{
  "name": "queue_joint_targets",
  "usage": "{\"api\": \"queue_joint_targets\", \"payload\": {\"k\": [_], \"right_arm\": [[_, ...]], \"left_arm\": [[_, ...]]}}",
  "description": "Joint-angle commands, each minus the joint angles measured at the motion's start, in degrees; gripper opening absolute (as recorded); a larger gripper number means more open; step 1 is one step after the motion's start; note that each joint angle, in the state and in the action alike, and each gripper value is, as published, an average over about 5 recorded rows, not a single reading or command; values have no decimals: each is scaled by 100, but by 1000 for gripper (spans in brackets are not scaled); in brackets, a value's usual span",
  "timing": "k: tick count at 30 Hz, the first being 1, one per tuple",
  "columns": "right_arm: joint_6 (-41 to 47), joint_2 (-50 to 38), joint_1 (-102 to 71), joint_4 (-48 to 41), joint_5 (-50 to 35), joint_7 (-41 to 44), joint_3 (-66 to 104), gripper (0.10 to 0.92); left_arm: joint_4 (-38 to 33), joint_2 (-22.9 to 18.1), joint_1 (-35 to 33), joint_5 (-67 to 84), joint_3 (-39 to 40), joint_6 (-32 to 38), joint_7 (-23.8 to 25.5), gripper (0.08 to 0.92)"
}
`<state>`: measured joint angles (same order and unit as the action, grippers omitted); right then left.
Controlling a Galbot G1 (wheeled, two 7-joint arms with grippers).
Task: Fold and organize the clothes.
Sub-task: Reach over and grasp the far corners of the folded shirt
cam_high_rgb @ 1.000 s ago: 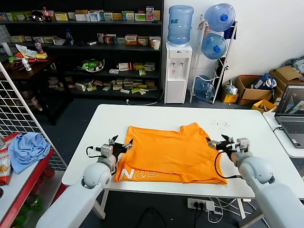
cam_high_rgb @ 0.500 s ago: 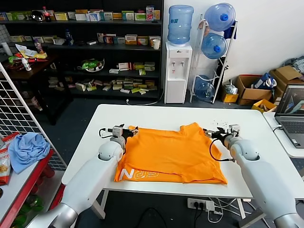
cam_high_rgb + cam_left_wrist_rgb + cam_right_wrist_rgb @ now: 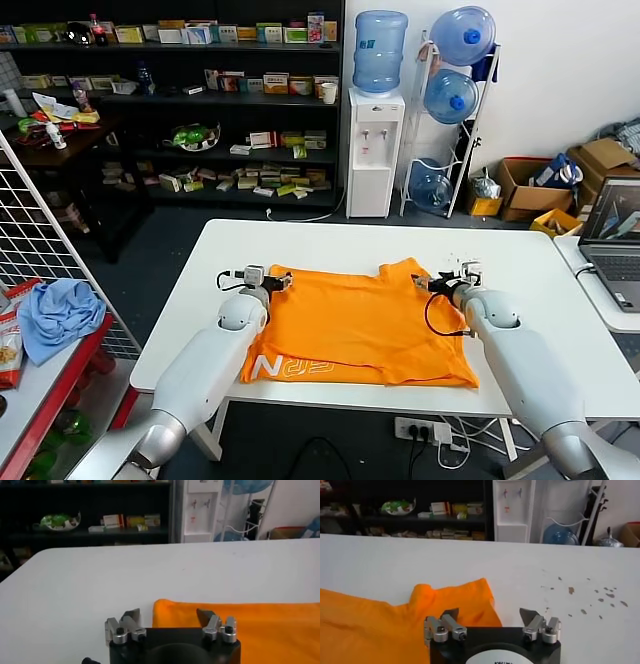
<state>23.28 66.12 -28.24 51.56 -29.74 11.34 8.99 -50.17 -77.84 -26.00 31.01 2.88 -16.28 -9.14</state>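
Observation:
The orange T-shirt [image 3: 355, 325] lies partly folded on the white table [image 3: 330, 245], white lettering showing at its near left edge. My left gripper [image 3: 282, 281] is open at the shirt's far left corner; in the left wrist view [image 3: 170, 617] the orange corner [image 3: 240, 625] lies between and past the fingers. My right gripper [image 3: 428, 282] is open at the shirt's far right corner; in the right wrist view [image 3: 490, 616] one finger is over the orange sleeve [image 3: 455, 600], the other over bare table. Neither holds anything.
A light blue cloth [image 3: 60, 315] lies on a red side table at left. A laptop [image 3: 612, 240] sits on a desk at right. Shelves, a water dispenser [image 3: 375, 150] and boxes stand behind the table. Small dark specks [image 3: 585, 597] dot the table's far right.
Both arms have moved from the shirt's side edges away from me to its far corners. The shirt has not visibly moved.

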Motion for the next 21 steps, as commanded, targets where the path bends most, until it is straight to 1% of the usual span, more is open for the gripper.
{"api": "queue_joint_targets", "payload": {"k": [1,9,13,18,21], "right_arm": [[-97,205,151,-365,162,133,-36,665],[-40,266,120,-351,110,47,78,431],[-148,240,65,-262,113,94,113,319],[-321,93,-183,257,7,10,114,176],[-358,-46,-422,751,-54,-165,94,129]], "left_arm": [[139,-43,30,36,0,8,13,681],[-308,117,-176,184,77,-39,-5,447],[-556,221,-308,195,109,21,-15,334],[-1053,491,-519,194,173,145,-36,187],[-1419,723,-693,196,204,236,-56,116]]}}
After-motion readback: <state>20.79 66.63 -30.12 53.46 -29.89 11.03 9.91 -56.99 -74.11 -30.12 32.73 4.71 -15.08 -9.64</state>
